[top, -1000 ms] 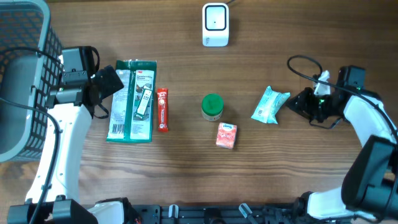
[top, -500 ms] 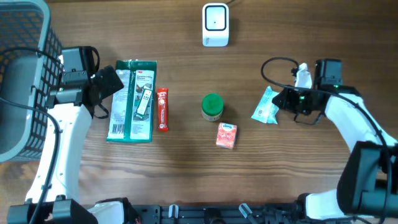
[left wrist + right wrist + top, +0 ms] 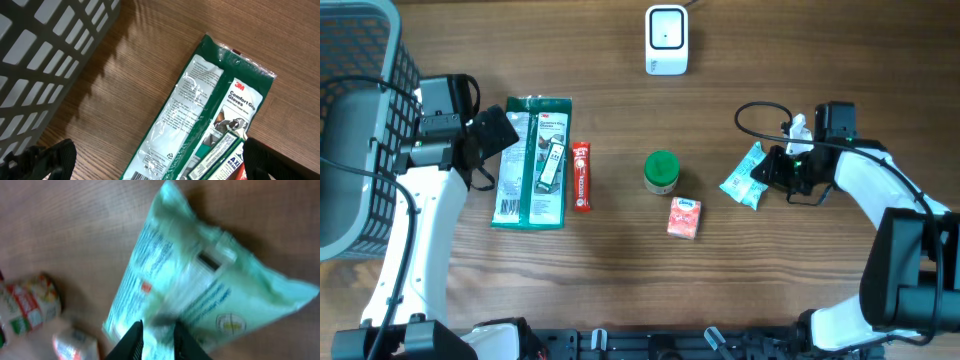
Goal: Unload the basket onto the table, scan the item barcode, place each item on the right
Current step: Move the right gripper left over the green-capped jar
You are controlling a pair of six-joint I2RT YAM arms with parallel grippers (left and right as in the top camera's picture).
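Right gripper [image 3: 772,172] low at the right edge of the mint-green packet [image 3: 743,180], which lies flat on the table [image 3: 820,290], right of centre and well apart from the white scanner [image 3: 666,40] at the far edge. Right wrist view is blurred: fingertips nearly together over the packet's edge, possibly touching it, but cannot tell if they pinch it. Left gripper [image 3: 165,157] jaws spread wide, holding nothing, hovering over the upper left end of the green glove pack [image 3: 532,160], next to the grey basket [image 3: 360,120]. Red bar [image 3: 581,176] just beside the glove pack. Green-lidded jar [image 3: 661,171] mid-table, small orange pack [image 3: 685,217] just below it.
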